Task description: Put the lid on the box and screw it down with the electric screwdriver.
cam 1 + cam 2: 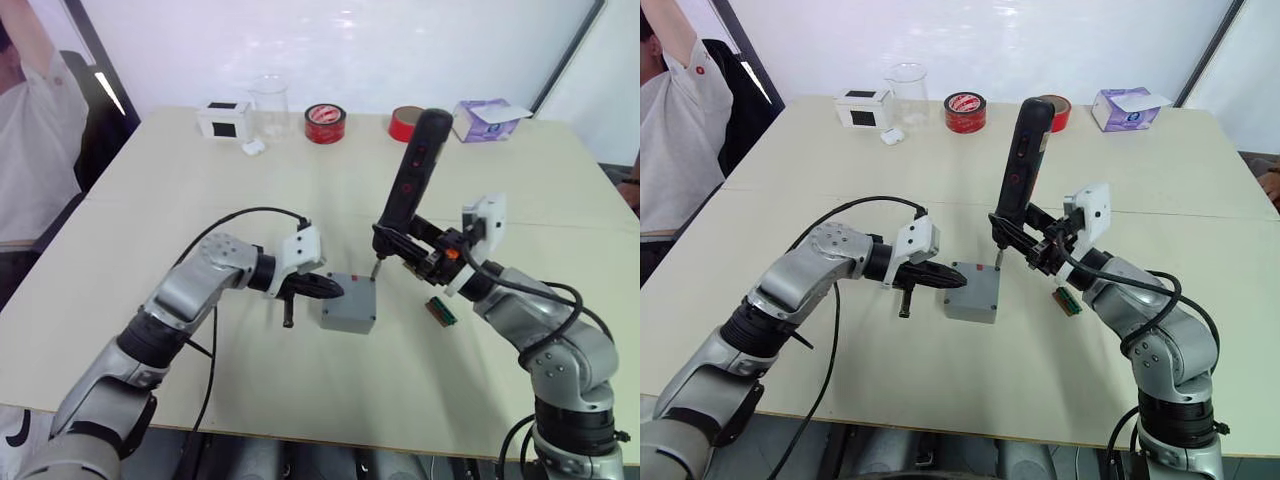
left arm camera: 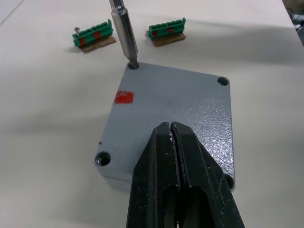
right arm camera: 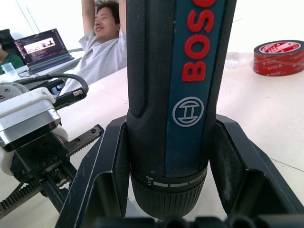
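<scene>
The right gripper (image 1: 415, 250) is clamped around the lower end of the electric screwdriver (image 1: 408, 182), one black finger (image 3: 102, 175) on each side of the barrel, and holds the tool nearly upright, leaning a little. On the barrel the red letters "BOS" read upward, above a round white emblem. The thin metal bit (image 2: 124, 32) stands with its tip in a corner screw hole of the lid (image 2: 175, 114), which lies flat on top of the box (image 1: 349, 315) near the middle of the table (image 1: 300, 390). The lid carries a small red mark near that corner, and the other corner holes in sight look empty. The left gripper (image 2: 172, 135) has its fingers pressed together, their tips over the lid. Two small green-and-brown pieces (image 2: 93, 36) lie on the table just to the right of the box. Along the far edge stand a white-and-black box (image 1: 223, 119), a clear beaker (image 1: 269, 105) that looks empty, two rolls of red tape (image 1: 325, 123) whose white print is too small to read, and a purple tissue box (image 1: 486, 120) with a tissue sticking up. A person (image 1: 675, 120) sits at the table's far left corner.
</scene>
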Robot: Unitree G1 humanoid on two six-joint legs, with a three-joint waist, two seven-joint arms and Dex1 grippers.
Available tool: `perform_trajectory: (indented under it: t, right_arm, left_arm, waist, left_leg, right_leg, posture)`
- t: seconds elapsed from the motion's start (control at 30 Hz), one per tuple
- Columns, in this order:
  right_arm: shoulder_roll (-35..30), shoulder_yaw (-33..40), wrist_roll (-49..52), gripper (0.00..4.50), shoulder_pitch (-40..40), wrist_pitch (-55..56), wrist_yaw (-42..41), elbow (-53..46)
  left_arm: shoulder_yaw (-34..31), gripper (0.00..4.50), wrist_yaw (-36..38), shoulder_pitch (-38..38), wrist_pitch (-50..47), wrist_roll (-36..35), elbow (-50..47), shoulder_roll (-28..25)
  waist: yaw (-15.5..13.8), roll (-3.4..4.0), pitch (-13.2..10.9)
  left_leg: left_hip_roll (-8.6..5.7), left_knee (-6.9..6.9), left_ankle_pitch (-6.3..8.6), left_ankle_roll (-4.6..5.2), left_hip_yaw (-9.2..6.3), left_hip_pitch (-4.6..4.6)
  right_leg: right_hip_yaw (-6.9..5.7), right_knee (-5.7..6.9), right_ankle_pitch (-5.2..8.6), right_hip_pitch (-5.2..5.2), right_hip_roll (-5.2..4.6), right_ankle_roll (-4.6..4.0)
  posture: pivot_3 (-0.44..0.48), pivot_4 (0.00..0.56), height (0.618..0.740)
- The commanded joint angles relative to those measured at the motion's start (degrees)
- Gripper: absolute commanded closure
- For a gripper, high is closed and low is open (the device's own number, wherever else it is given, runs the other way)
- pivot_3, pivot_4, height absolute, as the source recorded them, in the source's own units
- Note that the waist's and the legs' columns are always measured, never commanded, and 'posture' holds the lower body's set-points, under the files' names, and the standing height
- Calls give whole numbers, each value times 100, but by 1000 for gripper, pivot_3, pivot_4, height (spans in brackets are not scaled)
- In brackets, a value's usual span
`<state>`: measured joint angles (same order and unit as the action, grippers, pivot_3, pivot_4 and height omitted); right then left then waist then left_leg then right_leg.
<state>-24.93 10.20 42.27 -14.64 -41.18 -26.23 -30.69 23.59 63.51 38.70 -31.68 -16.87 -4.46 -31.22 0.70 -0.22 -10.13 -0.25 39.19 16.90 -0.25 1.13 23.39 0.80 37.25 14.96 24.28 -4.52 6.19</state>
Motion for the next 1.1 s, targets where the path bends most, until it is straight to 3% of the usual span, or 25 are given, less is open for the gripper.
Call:
perform_trajectory:
  t: [0.03, 0.37, 0.47, 0.67, 1.1]
  right_arm:
    - [-60, -22, -33, 2728, 27, 217, -24, -301]
    - [-18, -747, -783, 2728, 785, 573, 94, -120]
    - [29, -954, -1008, 2728, 885, 553, 272, -6]
    - [134, -1215, -1319, 2728, 887, 506, 467, 267]
    - [276, -1070, -1240, 2728, 896, 294, 654, 512]
  left_arm:
    - [110, 4500, -16, -42, -24, 198, 73, 41]
    - [193, 4500, -16, -174, -19, 376, 25, 116]
    - [268, 4500, -51, -240, 58, 521, 78, 159]
    - [342, 4500, -113, -392, 103, 684, 123, 268]
    - [343, 4500, -104, -543, 130, 768, 112, 308]
  waist:
    - [3, 0, 1]
    - [10, -40, 40]
    - [13, -51, 62]
    - [9, -88, 127]
    - [4, -106, 240]
  left_leg:
    - [0, 0, 0, 0, 0, -1]
    - [1, 0, 2, 3, -1, -27]
    - [4, -11, 13, 22, 0, -112]
    - [8, -21, 28, 44, -1, -197]
    - [17, -43, 33, 49, -2, -199]
  right_leg:
    - [0, 0, 0, -2, 0, 0]
    - [0, -3, 0, -32, 1, 0]
    - [-1, -24, 4, -120, 3, -1]
    - [0, -43, 16, -204, 2, -20]
    - [4, -104, 16, -219, -26, -30]
  posture:
    - [0, 150, 740]
    - [0, 150, 740]
    - [0, 150, 740]
    - [0, 150, 740]
    - [0, 150, 740]
